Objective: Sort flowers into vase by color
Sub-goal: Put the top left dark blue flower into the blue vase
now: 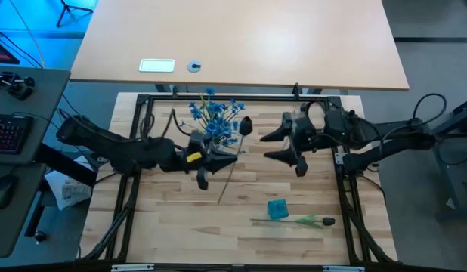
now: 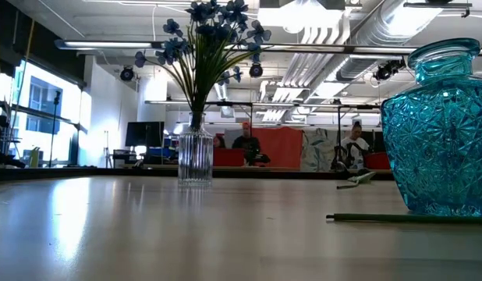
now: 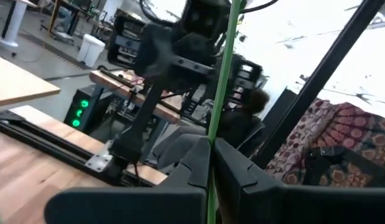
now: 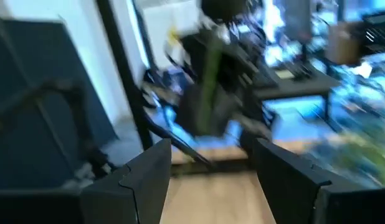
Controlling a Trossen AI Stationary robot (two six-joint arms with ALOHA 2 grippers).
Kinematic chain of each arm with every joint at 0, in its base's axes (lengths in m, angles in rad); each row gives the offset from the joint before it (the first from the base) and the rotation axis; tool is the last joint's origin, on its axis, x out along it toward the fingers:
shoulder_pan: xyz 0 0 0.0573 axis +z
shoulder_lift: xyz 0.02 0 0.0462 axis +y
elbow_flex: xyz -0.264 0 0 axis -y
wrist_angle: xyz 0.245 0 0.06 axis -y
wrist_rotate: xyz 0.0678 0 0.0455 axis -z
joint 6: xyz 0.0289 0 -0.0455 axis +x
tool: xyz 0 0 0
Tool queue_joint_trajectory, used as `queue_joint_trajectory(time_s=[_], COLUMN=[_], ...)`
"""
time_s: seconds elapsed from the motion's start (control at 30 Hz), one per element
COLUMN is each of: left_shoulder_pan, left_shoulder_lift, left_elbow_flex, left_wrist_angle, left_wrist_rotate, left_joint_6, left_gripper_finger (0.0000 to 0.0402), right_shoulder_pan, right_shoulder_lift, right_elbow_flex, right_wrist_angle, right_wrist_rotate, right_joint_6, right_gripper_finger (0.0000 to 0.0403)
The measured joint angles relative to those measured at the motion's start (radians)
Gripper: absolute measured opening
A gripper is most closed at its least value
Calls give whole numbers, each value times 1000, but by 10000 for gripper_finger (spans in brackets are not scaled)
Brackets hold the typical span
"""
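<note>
Wooden slats form the tabletop [image 1: 165, 227] where two dark robot arms meet near the far edge, framed by black rails. At center-left, the left gripper [image 1: 218, 156] has its fingers pressed together on the thin green stalk of a dark-budded flower [image 1: 235, 151], its near-black bud up beside the blue bouquet and the stalk slanting down toward the near side. From that arm's wrist camera the stalk runs straight up from between the closed fingers [image 3: 199, 163]. Facing it from the right, the right gripper [image 1: 282, 146] hangs with its jaws partly open and nothing between them; its two dark fingers [image 4: 139, 177] stand well apart in its own wrist view.

Just beyond the left gripper, a clear ribbed vase [image 2: 195, 158] holds a spray of blue flowers [image 2: 210, 31]. Toward the near right, a turquoise cut-glass vase [image 1: 277, 208] stands empty, and a second dark-budded flower [image 1: 301, 221] lies flat on the wood just beside it, bud pointing right. People sit at desks in the room behind.
</note>
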Motion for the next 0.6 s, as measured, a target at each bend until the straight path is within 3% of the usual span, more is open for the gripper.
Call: queue_joint_trajectory(time_s=[0.13, 0.43, 0.6], left_shoulder_pan=[0, 2, 2], left_shoulder_lift=[22, -5, -5], left_elbow_flex=[0, 0, 0], left_wrist_angle=[60, 54, 31], left_wrist_rotate=[20, 141, 149], left_joint_6=[16, 110, 144], left_gripper_finger=[0, 0, 0], right_shoulder_pan=[59, 94, 99], right_shoulder_lift=[85, 264, 308], right_elbow_flex=[0, 0, 0], right_wrist_angle=[162, 455, 499], right_wrist_rotate=[12, 178, 205], right_joint_6=[0, 72, 151], right_gripper_finger=[222, 222, 218])
